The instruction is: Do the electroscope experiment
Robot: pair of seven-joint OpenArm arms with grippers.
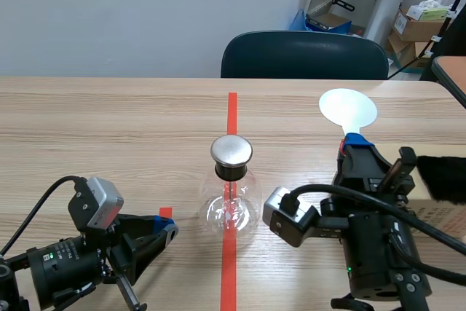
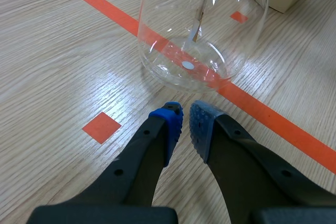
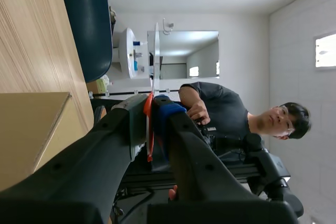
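Note:
The electroscope, a clear glass flask with a round metal cap, stands on the red tape line at the table's middle. In the left wrist view the flask is just ahead of my fingers, with its thin metal leaf hanging inside. My left gripper rests low on the table to the flask's left, shut on nothing. To the right of the flask my right gripper is raised and turned on its side, shut on the red handle of a white round paddle, which shows edge-on beyond the fingertips.
A cardboard box lies at the table's right edge with a black furry piece on it. A dark chair stands behind the table. The right wrist view shows a person in the room.

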